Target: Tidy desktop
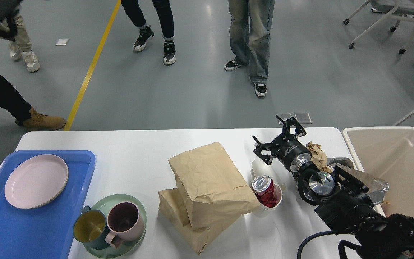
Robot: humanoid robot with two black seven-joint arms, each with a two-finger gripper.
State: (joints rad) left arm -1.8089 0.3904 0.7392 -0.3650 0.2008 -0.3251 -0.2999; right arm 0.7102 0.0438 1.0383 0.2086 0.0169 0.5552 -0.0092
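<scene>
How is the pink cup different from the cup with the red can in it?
The pink cup stands on a green plate with nothing showing inside; the white cup stands straight on the desktop and holds a crushed red can. The pink cup has a handle; none shows on the white cup. Both stand upright, mouths up.

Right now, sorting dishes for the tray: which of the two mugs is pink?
The pink mug, on the right of the green plate; its neighbour, the teal mug, has a yellow inside.
</scene>
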